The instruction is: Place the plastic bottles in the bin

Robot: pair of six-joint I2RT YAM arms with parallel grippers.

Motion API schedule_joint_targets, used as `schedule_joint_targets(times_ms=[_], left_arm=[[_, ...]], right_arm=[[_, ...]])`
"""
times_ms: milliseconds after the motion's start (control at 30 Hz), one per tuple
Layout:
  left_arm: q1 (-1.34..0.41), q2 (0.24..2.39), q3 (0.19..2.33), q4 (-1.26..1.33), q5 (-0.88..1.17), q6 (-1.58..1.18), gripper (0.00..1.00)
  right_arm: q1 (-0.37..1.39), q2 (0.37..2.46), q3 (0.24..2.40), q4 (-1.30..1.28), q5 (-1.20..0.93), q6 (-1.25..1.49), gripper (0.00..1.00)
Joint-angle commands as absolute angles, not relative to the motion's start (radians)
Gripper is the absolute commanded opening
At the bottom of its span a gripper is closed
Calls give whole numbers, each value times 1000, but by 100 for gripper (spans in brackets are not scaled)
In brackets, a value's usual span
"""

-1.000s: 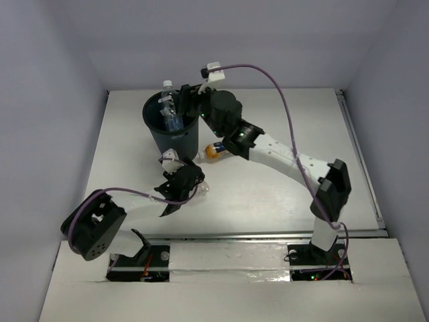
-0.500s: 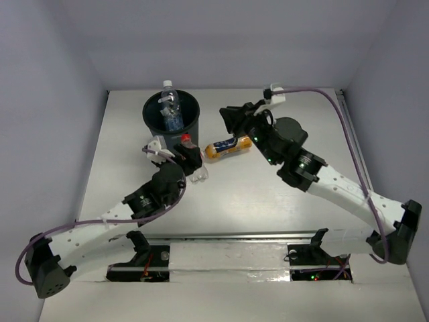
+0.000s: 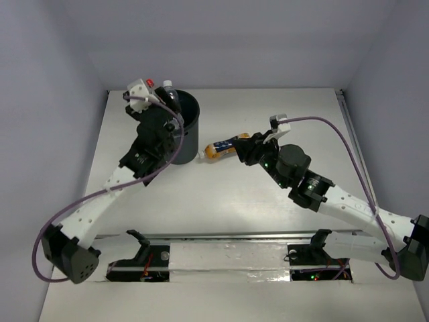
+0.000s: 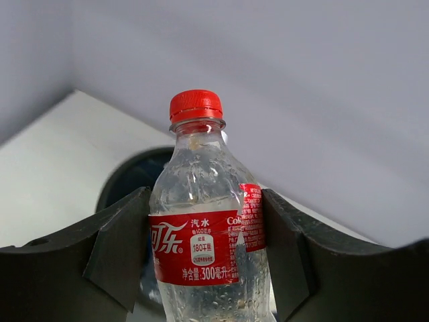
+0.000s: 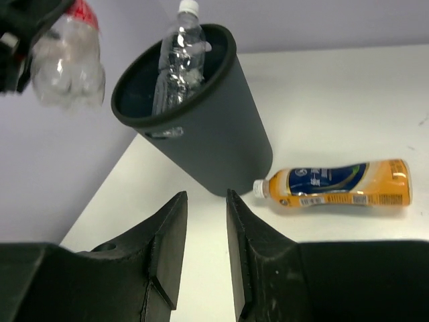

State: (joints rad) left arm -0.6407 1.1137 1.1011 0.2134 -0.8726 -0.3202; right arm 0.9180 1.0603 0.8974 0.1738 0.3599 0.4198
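near the middle of the tabletop [image 3: 301, 107] the right gripper [image 5: 204, 255] is hovering with its fingers a little apart and nothing between them. just beyond it the orange bottle [image 3: 224, 147] is lying on its side, its white cap pointing at the foot of the bin [image 3: 186, 137] and sitting just beside it. the bin is standing toward the far left corner, with a white-capped bottle [image 5: 177, 60] leaning inside it, neck poking above the rim; what is lying deeper i cannot tell. at the bin's left rim the left gripper [image 4: 203, 228] is clamping the red-capped bottle [image 4: 198, 168] by its labelled middle and holding it upright and raised. from the right wrist view the bottle is hanging beside the rim rather than over the mouth. so the step in hand looks like the delivery of this bottle. the next move is calling for a short carry toward the right edge until the bottle is over the opening, then a release high enough to miss the leaning neck. after that the orange bottle is waiting, and the right fingers are probably needing to spread wider and close across its round body, which may be rolling if nudged. the tabletop is showing white and matte, and plain pale grey walls [image 3: 214, 40] are closing it in on the left, far and right sides.
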Motion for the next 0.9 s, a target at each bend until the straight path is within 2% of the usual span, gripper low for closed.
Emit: schedule_joint_targets(times_ms=[0, 100, 633, 867], left_arm=[[-566, 1214, 1206, 244, -888, -178, 33], [-517, 1262, 1223, 299, -881, -106, 33], [-517, 1436, 1118, 725, -1048, 374, 35], [-528, 1496, 1051, 799, -1066, 380, 37]], right_arm=[[923, 997, 865, 228, 354, 442, 35], [923, 971, 835, 236, 350, 443, 36], [923, 968, 772, 293, 334, 449, 37], [923, 971, 764, 298, 348, 449, 37]])
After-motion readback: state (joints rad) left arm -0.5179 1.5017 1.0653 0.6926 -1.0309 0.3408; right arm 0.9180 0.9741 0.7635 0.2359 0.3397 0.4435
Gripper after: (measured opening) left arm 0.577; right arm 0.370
